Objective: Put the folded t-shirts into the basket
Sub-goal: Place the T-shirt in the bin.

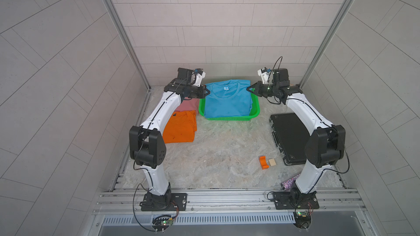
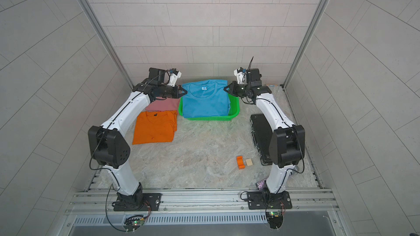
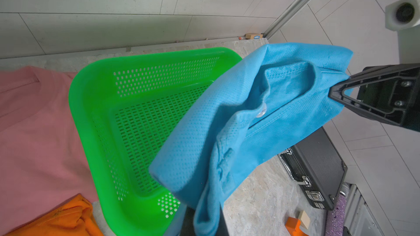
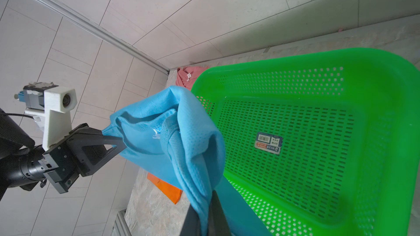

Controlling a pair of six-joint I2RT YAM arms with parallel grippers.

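Risk here is uneven release — left gripper (image 1: 206, 91) and right gripper (image 1: 248, 88) each pinch a shoulder of the folded sky-blue cloth t-shirt (image 1: 227, 103) hanging over the bright green perforated plastic basket (image 1: 229, 117), so it could drape across the rim.

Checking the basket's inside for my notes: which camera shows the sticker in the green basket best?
The right wrist view: the sticker lies unobstructed on the green basket's mesh floor. In both top views the sky-blue t-shirt, held above the basket, covers it; the left wrist view shows mesh floor but no sticker.
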